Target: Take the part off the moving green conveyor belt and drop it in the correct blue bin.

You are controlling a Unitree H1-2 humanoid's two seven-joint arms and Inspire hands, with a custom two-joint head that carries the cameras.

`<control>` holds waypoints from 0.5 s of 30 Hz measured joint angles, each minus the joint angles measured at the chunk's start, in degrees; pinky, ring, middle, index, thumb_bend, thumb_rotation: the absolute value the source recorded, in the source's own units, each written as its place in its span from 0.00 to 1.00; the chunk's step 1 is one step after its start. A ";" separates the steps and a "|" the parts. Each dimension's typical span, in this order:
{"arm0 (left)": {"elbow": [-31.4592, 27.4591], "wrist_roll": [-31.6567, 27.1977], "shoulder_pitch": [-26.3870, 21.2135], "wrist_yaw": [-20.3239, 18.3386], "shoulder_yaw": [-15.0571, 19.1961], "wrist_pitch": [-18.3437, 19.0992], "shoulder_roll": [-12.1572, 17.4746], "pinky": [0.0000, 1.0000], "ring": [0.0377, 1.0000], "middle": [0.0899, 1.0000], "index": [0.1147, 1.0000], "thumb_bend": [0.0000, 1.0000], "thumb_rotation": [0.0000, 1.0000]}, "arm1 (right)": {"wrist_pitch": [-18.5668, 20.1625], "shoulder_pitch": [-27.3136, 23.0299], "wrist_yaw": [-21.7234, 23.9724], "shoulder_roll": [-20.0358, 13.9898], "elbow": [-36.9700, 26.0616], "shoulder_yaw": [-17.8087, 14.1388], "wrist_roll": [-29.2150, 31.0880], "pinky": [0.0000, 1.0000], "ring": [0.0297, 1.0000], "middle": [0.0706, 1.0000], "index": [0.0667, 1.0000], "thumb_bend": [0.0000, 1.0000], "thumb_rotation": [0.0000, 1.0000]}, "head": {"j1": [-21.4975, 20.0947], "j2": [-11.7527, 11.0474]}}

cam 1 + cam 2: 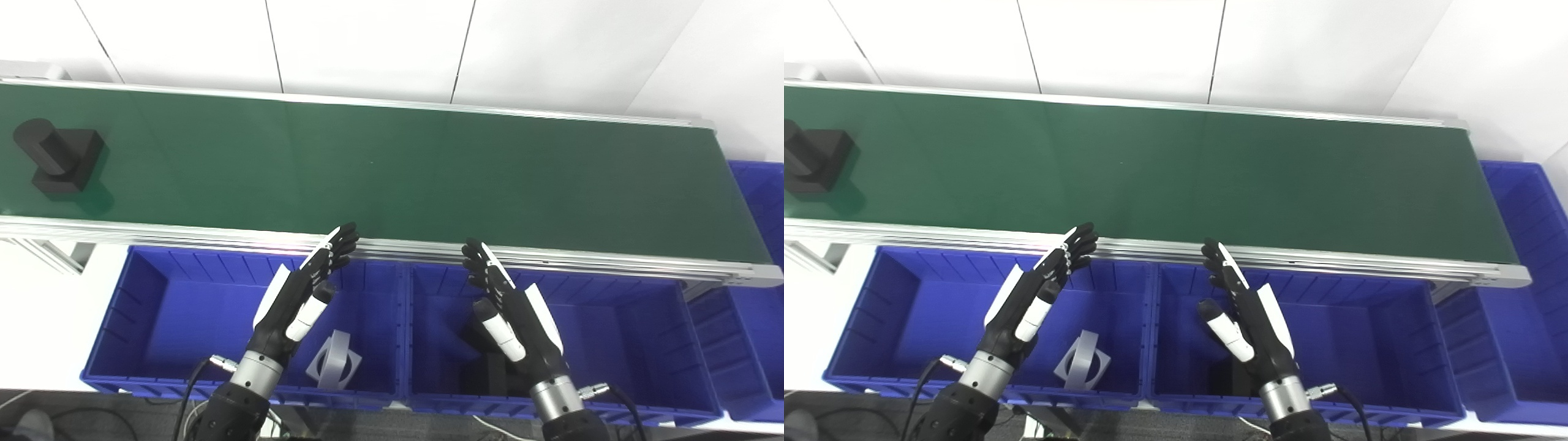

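Observation:
A black part, a cylinder on a square block, lies at the far left of the green conveyor belt. My left hand is open and empty, held over the left blue bin just below the belt's near rail. My right hand is open and empty over the middle blue bin. Both hands are far to the right of the part. A grey part lies in the left bin. A black part lies in the middle bin, partly hidden by my right hand.
A third blue bin stands at the right end of the belt. The belt's silver near rail runs just beyond my fingertips. White wall panels lie behind the belt. Cables hang by both wrists.

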 measured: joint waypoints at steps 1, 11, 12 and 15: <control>0.00 0.00 0.00 0.00 0.04 0.01 -0.01 0.90 0.92 0.91 0.92 0.75 1.00 | 0.00 0.01 -0.04 0.00 0.00 -0.02 -0.13 0.87 0.91 0.93 0.96 0.80 1.00 | 0.00 0.00; 0.67 -1.07 -0.02 0.65 1.14 -0.04 -1.21 0.90 0.90 0.90 0.92 0.81 1.00 | -0.01 0.06 -0.87 0.93 0.41 -0.46 -0.26 0.84 0.90 0.92 0.95 0.77 1.00 | 0.26 -0.44; 0.82 -1.25 -0.01 0.65 1.22 -0.12 -1.41 0.90 0.90 0.90 0.92 0.82 1.00 | -0.01 0.08 -1.00 1.00 0.43 -0.53 0.09 0.83 0.90 0.92 0.95 0.77 1.00 | 0.26 -0.44; 1.11 -1.86 -0.01 0.65 1.39 -0.22 -1.90 0.91 0.91 0.90 0.92 0.83 1.00 | -0.03 0.06 -1.25 1.10 0.91 -0.56 0.65 0.82 0.90 0.91 0.95 0.77 1.00 | 0.35 -0.70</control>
